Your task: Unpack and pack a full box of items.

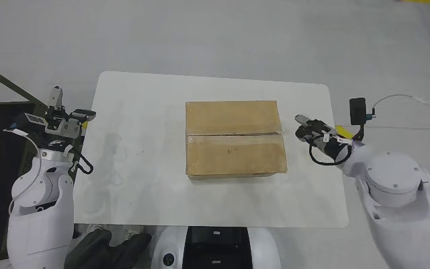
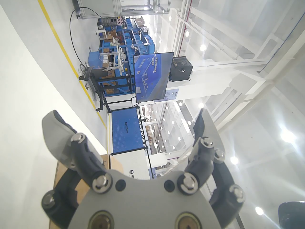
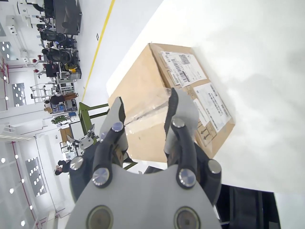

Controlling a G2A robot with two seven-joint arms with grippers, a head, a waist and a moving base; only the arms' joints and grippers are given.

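Shut box (image 1: 234,138) on the table (image 1: 134,175); barcode labels (image 3: 183,69) on its side face the right claw (image 3: 145,95), released; left claw (image 2: 128,113) released too.

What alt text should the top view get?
A closed, taped cardboard box sits centered on a white table. The open right end effector is just off the box's end, not touching; the open left end effector is at the table's opposite edge, well clear.

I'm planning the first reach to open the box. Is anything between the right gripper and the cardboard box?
Nothing visible stands in the way. The right gripper, jaws open, sits just off one end of the closed, taped cardboard box, with a narrow strip of bare white table between them.
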